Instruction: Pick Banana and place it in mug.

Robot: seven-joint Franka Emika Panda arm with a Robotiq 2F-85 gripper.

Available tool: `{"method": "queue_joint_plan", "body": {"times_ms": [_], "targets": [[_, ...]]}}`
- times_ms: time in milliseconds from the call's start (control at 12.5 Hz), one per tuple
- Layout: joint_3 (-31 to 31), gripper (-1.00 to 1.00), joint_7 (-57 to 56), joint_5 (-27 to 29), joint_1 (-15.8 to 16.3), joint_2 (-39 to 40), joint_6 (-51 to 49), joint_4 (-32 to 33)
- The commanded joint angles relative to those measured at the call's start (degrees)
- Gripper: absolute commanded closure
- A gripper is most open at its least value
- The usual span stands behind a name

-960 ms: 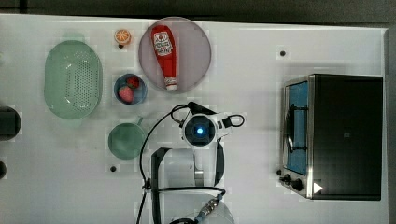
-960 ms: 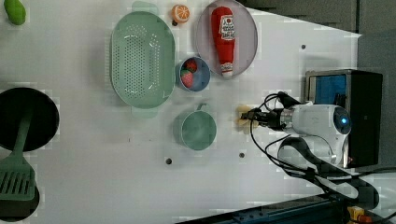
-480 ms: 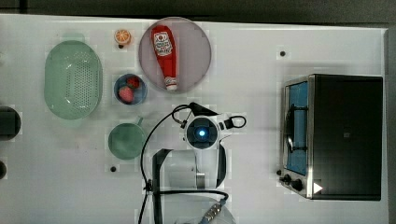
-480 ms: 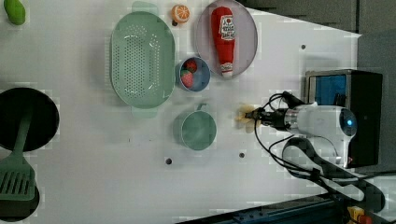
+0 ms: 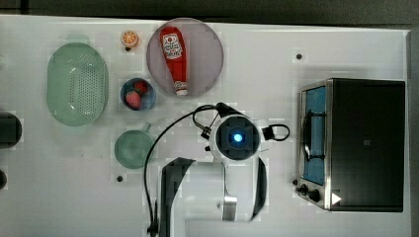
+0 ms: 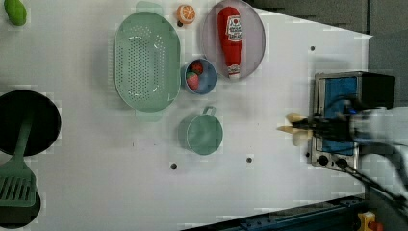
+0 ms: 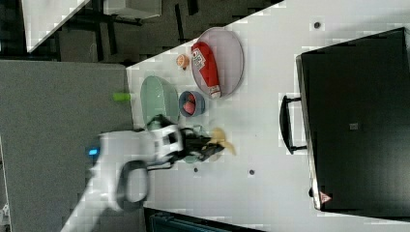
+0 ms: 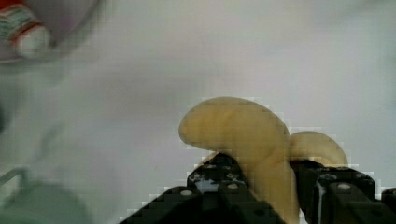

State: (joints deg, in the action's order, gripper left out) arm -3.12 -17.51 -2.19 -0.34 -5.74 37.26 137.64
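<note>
**Banana secured; placement outstanding**

Your gripper point(image 8: 264, 186) is clamped on the banana point(image 8: 243, 130), its fingers pressed against either side of the fruit's lower part in the wrist view. The right view shows the banana point(image 7: 221, 139) carried at the arm's tip, seemingly clear of the table point(image 5: 346, 54). The mug point(image 5: 133, 148) stands empty, well apart towards the top view's left. You have the pick done, by my judgement; the carry and the drop into the mug remain.

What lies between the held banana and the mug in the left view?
Nothing: in the left view, only bare white table separates the banana, gripped by the tool, from the mug.
</note>
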Motion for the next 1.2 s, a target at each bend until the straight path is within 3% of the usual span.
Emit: {"method": "queue_joint_plan", "body": {"times_ms": [80,320,640,800,880,1200], "targets": [[0.43,0.34,0.27,0.42,1.67,-5.09,-12.36,-7.42],[3.34,0.34,3.75,0.44,2.22,-7.4,-22.13,-12.23],[11.14,0.34,15.69,2.31,4.0,-7.84,-22.56,-12.5],[15.88,0.34,24.89,6.49,4.72,-7.74,-22.36,-12.14],[19.72,0.34,32.79,9.86,4.86,-7.17,-21.12,-11.05],[26.04,0.34,43.19,10.21,4.89,-1.98,-4.8,-5.76]]}}
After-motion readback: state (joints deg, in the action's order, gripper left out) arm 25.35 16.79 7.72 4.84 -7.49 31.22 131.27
